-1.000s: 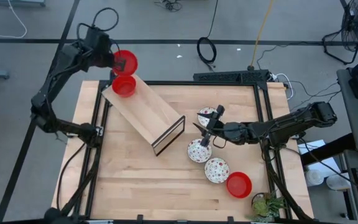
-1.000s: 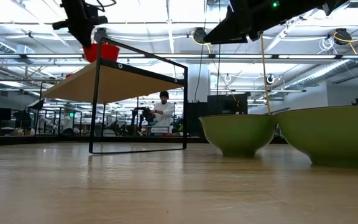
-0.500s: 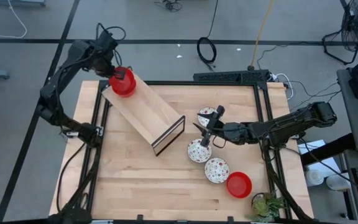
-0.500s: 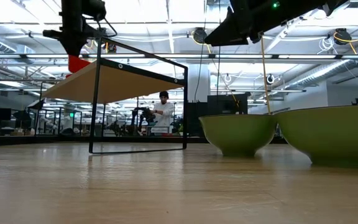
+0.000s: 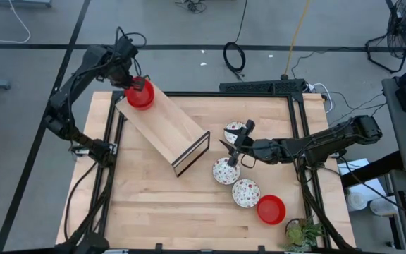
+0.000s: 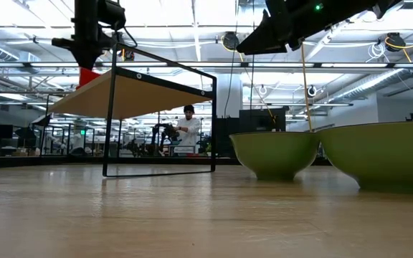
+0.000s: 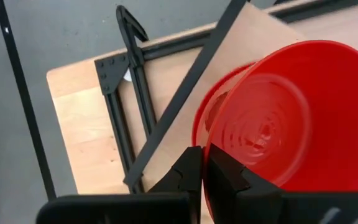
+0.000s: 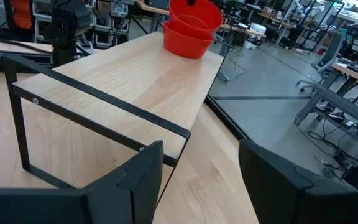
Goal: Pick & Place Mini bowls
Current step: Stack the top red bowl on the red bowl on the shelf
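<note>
Left gripper [image 7: 205, 171]: as the bowls nest to save shelf room, we held the upper red bowl [image 7: 291, 118] pinched by its rim.
Right gripper [image 5: 235, 152]: we kept it spread, waiting over the speckled bowls [image 5: 226, 171].

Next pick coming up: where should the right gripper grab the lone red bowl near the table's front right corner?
Probably pinch the rim of the red bowl from above, one finger inside. It sits upright and open, and its side away from the patterned bowl looks freest.

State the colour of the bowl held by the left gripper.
Plain glossy red; the held bowl in the left gripper shows best in the left wrist view.
</note>
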### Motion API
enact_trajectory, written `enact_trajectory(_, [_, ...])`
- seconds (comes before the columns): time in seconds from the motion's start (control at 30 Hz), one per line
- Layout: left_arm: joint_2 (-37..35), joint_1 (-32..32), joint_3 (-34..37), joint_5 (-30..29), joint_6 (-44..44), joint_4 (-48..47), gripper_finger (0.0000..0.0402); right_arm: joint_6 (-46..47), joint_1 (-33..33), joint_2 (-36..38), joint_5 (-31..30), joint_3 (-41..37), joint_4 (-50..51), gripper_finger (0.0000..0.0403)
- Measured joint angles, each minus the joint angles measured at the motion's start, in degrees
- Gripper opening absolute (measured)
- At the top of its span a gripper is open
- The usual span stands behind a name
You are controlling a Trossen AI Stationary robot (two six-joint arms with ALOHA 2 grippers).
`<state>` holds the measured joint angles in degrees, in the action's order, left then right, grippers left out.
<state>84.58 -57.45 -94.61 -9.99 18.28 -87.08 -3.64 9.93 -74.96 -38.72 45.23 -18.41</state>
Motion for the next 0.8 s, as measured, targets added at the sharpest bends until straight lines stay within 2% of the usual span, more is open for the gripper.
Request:
enact_trajectory(0.33, [0.0,0.0,0.0,1.1,-1.9,-2.0,0.0026,0.0,0.0,0.0,0.0,0.0,0.0,0.0196])
enact_trajectory(0.43, [0.0,0.0,0.0,1.4,-1.8,-2.4,0.0058,0.0,0.0,0.0,0.0,0.0,0.2,0.0196])
enact_trajectory(0.67, [0.0,0.0,0.0,0.3,-2.8,-1.2,0.0160,0.0,0.0,0.0,0.0,0.0,0.3,0.0196])
enact_trajectory(0.8, [-0.1,0.0,-0.1,0.0,-4.3,0.2,0.0201,0.0,0.0,0.0,0.0,0.0,0.3,0.0195])
